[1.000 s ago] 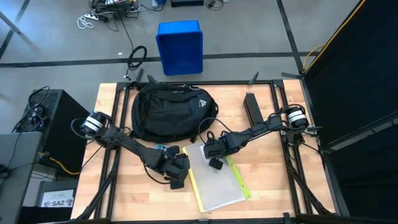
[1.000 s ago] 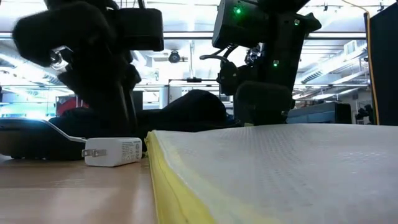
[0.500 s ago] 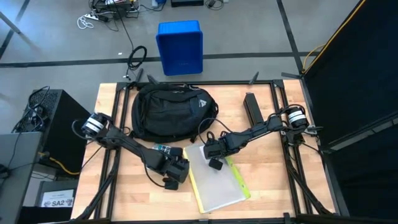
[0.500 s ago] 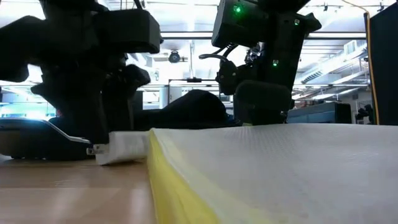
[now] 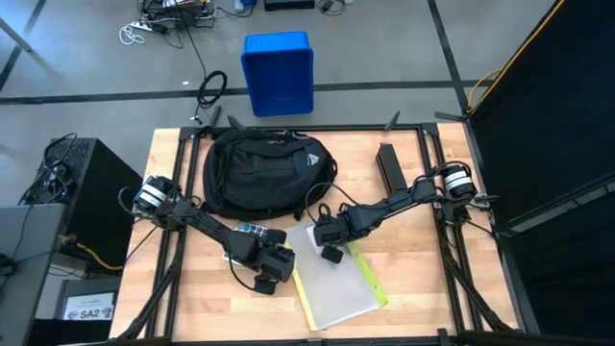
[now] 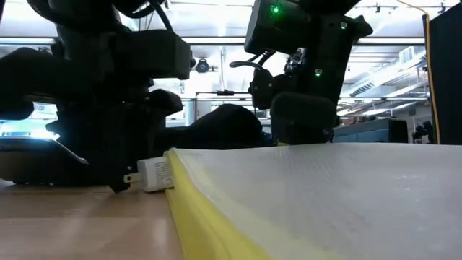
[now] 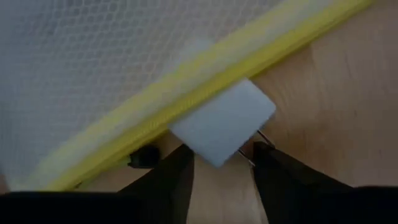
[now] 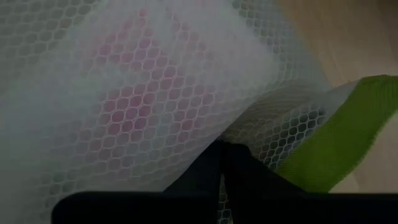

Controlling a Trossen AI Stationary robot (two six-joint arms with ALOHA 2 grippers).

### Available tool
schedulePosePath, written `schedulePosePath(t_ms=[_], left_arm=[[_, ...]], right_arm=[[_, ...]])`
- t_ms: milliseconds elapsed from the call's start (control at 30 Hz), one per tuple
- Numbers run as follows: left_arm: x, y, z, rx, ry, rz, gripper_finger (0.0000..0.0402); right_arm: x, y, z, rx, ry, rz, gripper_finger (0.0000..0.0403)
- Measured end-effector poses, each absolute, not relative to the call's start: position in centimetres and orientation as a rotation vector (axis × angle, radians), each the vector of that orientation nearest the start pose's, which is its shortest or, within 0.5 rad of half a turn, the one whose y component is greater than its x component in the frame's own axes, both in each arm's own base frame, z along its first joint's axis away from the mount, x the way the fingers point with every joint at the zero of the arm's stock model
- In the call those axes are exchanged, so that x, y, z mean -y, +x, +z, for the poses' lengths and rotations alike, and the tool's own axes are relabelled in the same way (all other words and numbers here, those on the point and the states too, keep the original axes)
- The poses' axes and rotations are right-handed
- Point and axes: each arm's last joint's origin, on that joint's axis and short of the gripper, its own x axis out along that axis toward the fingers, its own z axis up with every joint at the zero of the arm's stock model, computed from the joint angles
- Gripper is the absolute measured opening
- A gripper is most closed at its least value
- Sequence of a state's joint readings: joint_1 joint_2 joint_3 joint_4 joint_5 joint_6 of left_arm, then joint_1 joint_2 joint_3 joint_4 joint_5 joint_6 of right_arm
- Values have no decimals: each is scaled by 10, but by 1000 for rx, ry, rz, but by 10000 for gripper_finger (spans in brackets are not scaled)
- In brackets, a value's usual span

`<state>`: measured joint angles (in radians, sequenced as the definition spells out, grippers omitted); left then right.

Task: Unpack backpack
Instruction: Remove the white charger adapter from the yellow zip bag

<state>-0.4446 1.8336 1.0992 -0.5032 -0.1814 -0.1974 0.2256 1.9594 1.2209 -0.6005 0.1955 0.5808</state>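
Low view: backpack (image 6: pixel 224 123) largely hidden behind arms.
Left gripper (image 7: pixel 221 163): fingers straddling white charger (image 7: pixel 224 121); grip unclear.
Right gripper (image 8: pixel 222 163): pressed together on mesh pouch (image 8: pixel 124 93).

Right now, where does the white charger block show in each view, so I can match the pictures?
High view: hidden under the left tool.
Low view: white charger block on the wood, prongs pointing left, against the mesh pouch's yellow edge.
Left wrist view: charger block centre, just beyond the fingers.
Right wrist view: not in it.
Shared landmark: the yellow edge.
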Motion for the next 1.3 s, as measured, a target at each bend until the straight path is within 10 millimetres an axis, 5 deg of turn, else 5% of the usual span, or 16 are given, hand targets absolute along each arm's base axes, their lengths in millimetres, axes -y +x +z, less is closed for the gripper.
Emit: schedulePosePath(t_ms=[200,567,833,1067,1300], left_arm=[[135,304,154,-1313,12,-43,113],[141,320,187,-1175,-64,-22,200],[140,325,175,-1184,-135,74,249],[134,330,151,-1241,-110,149,246],[137,331,163,-1222,-39,138,237]], right_arm=[[-76,356,134,-1257,216,-349,0],[-77,357,134,-1250,217,-347,0],[-77,357,134,-1249,215,-348,0],[-77,357,134,-1248,214,-348,0],[-77,357,134,-1248,215,-348,0]])
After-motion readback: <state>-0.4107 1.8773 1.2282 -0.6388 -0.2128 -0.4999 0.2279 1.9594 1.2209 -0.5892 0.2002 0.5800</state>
